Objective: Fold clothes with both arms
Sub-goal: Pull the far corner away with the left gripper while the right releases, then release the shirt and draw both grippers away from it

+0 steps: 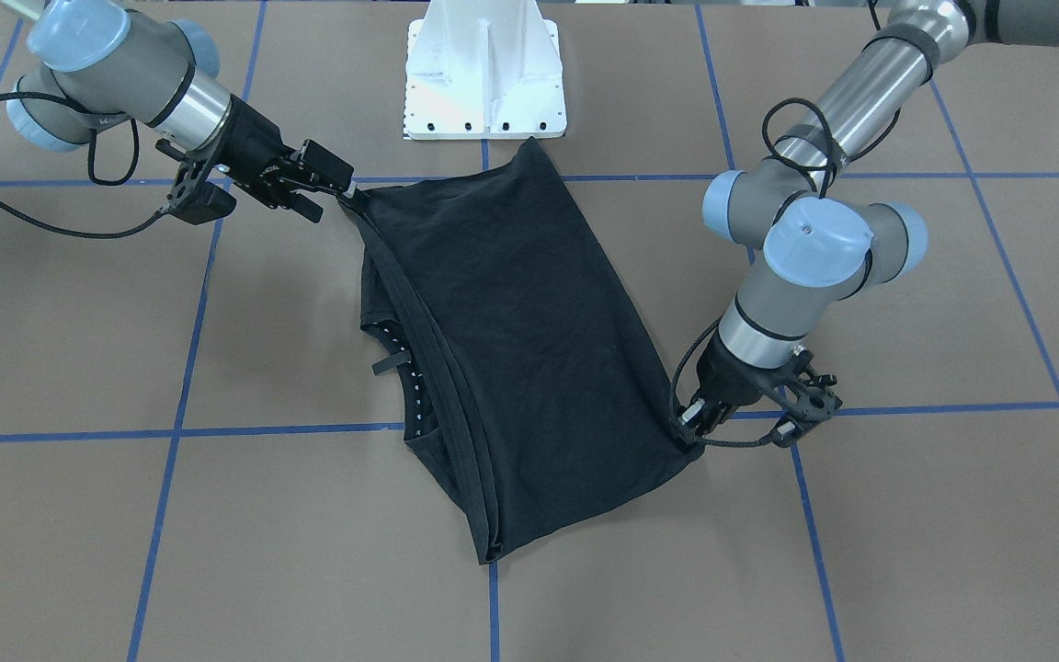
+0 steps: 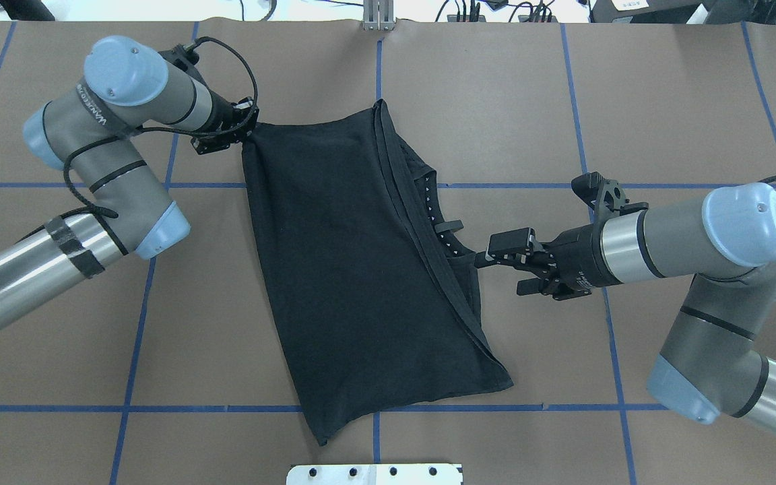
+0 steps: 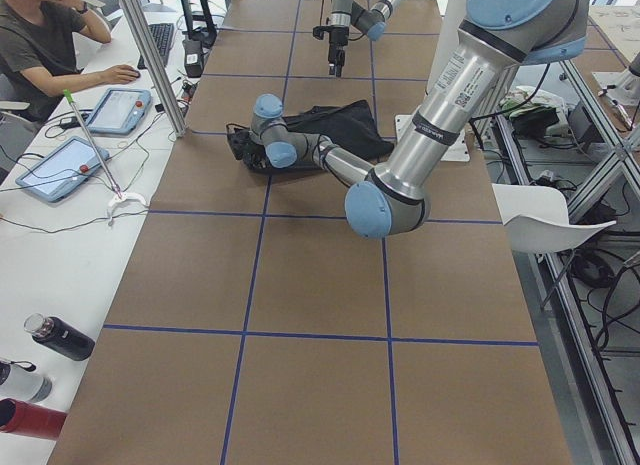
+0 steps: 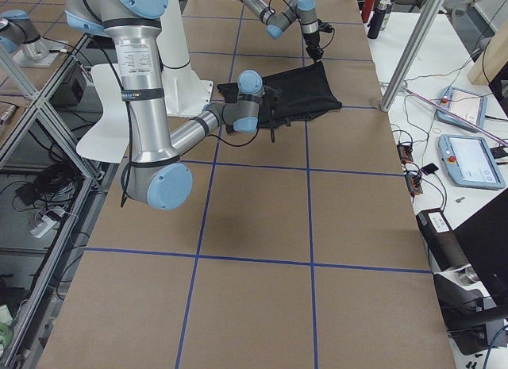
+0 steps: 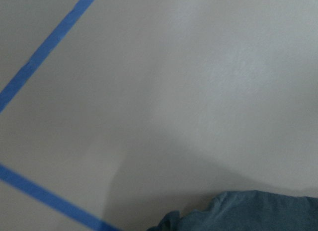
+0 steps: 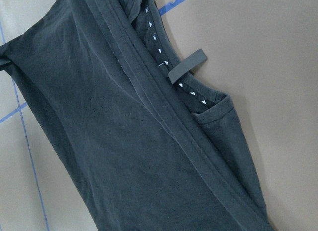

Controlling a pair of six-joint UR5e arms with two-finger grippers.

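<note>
**The left gripper pinches one corner of a half-folded T-shirt**

The brown table (image 2: 664,101), marked into squares by blue tape lines (image 2: 159,184), carries the work in its middle, directly ahead of the white pedestal base (image 1: 485,83), where both arms can reach.

The black T-shirt (image 2: 347,269) lies there as a long slanted panel, already doubled over: stacked hem edges run along one long side, and the neckline with its small white triangles and a black tag loop (image 2: 452,225) peeks out from under the top layer. No print shows, so the logo is probably folded inside or face down.

The left arm (image 2: 112,168) reaches to the far corner of the panel, and the right arm (image 2: 698,249) hovers high at the side. Holding diagonal corners would likely keep the layer taut so it can be carried over flat rather than bunching.

The left gripper (image 2: 243,128) is closed tight on the far corner of the cloth, which is drawn to a point there. The right gripper (image 2: 481,259) is open and empty above the near-side edge by the neckline.
</note>
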